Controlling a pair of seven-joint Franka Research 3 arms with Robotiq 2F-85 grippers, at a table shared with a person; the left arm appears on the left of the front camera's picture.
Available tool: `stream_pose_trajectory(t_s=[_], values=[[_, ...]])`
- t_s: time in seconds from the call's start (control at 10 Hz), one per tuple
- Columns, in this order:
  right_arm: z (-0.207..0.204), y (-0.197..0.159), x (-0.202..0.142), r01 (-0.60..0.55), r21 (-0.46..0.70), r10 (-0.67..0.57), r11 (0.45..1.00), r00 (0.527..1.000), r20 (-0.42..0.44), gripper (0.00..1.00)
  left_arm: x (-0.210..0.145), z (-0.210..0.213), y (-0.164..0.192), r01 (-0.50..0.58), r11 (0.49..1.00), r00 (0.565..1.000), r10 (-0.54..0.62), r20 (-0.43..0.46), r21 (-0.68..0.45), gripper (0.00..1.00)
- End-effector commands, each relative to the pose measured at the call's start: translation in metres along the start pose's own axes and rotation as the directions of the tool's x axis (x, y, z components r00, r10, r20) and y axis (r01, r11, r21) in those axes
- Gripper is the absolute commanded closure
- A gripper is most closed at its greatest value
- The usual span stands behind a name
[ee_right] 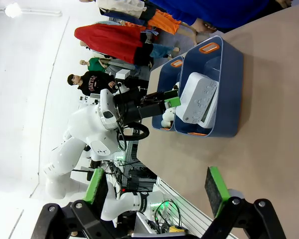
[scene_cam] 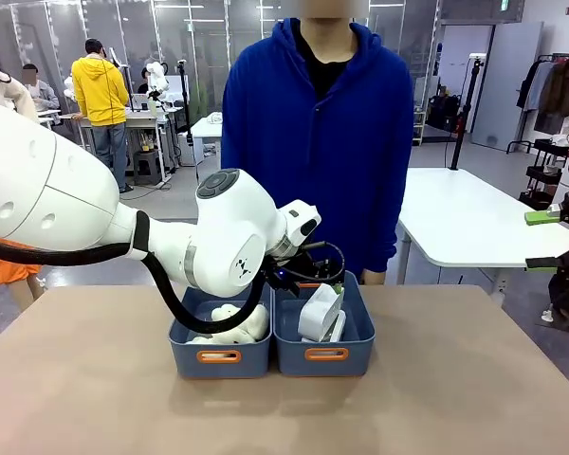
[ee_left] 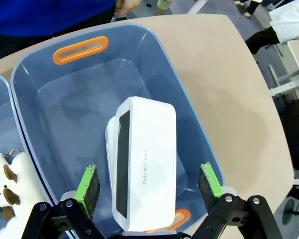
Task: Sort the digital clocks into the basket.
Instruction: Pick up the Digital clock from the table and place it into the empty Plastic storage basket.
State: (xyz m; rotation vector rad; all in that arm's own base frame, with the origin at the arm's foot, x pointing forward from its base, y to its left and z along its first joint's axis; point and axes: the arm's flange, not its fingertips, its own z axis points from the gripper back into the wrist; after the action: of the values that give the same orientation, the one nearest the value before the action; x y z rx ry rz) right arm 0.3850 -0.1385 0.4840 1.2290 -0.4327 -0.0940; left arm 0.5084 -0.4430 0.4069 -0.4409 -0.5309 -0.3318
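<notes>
The basket [scene_cam: 292, 353] is the right one of two blue-grey bins, in front of the person. A white digital clock [scene_cam: 319, 311] stands tilted on its edge inside it, dark screen to one side. The second clock [scene_cam: 338, 328] lies under and behind it, mostly hidden. My left gripper [scene_cam: 313, 275] hangs open just above the basket [ee_left: 84, 99]. Its green pads [ee_left: 89, 185] flank the upper clock [ee_left: 149, 149] without touching it, and a sliver of the second clock [ee_left: 109, 142] shows beneath. My right gripper [scene_cam: 548, 240] stands open and empty at the table's right edge, far from the basket [ee_right: 231, 84] and clock [ee_right: 199, 97].
The left bin [scene_cam: 185, 353] holds white plush toys [scene_cam: 235, 322], one plush [ee_left: 2, 184] showing at the wrist view's edge. A person in a blue hoodie [scene_cam: 313, 142] stands close behind the bins. Bare brown tabletop [scene_cam: 284, 417] lies in front and to both sides.
</notes>
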Motion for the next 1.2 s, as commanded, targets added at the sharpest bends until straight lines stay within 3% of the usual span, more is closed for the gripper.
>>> stream_pose_trajectory(t_s=[0.0, 0.2, 0.4, 0.6, 0.7, 0.9, 1.1], values=[[0.000, 0.000, 0.001, -0.011, 0.013, 0.011, 1.000, 1.000, 0.001, 0.00, 0.000, -0.001, -0.001, 0.000, 1.000, 1.000, 0.000, 0.000, -0.002, 0.00], [0.000, 0.000, 0.001, -0.011, 0.013, 0.011, 1.000, 1.000, 0.001, 0.00, 0.000, 0.000, 0.000, 0.000, 1.000, 1.000, 0.000, 0.000, 0.000, 0.00], [0.000, 0.000, 0.001, -0.011, 0.013, 0.011, 1.000, 1.000, 0.001, 0.00, 0.013, 0.066, 0.036, -0.149, 0.984, 0.988, 0.143, -0.061, -0.103, 0.00], [0.000, 0.000, 0.001, -0.011, 0.013, 0.011, 1.000, 1.000, 0.001, 0.00, 0.018, 0.124, 0.070, -0.217, 0.950, 0.972, 0.190, -0.134, -0.225, 0.00], [0.000, 0.000, 0.001, -0.011, 0.013, 0.011, 1.000, 1.000, 0.001, 0.00, 0.014, 0.156, 0.096, -0.263, 0.919, 0.954, 0.201, -0.224, -0.294, 0.00], [0.000, 0.000, 0.001, -0.011, 0.013, 0.011, 1.000, 1.000, 0.001, 0.00, 0.003, 0.205, 0.162, -0.389, 0.846, 0.918, 0.321, -0.235, -0.364, 0.00], [0.000, 0.000, 0.001, -0.011, 0.013, 0.011, 1.000, 1.000, 0.001, 0.00, -0.023, 0.253, 0.229, -0.508, 0.703, 0.860, 0.450, -0.242, -0.498, 0.00]])
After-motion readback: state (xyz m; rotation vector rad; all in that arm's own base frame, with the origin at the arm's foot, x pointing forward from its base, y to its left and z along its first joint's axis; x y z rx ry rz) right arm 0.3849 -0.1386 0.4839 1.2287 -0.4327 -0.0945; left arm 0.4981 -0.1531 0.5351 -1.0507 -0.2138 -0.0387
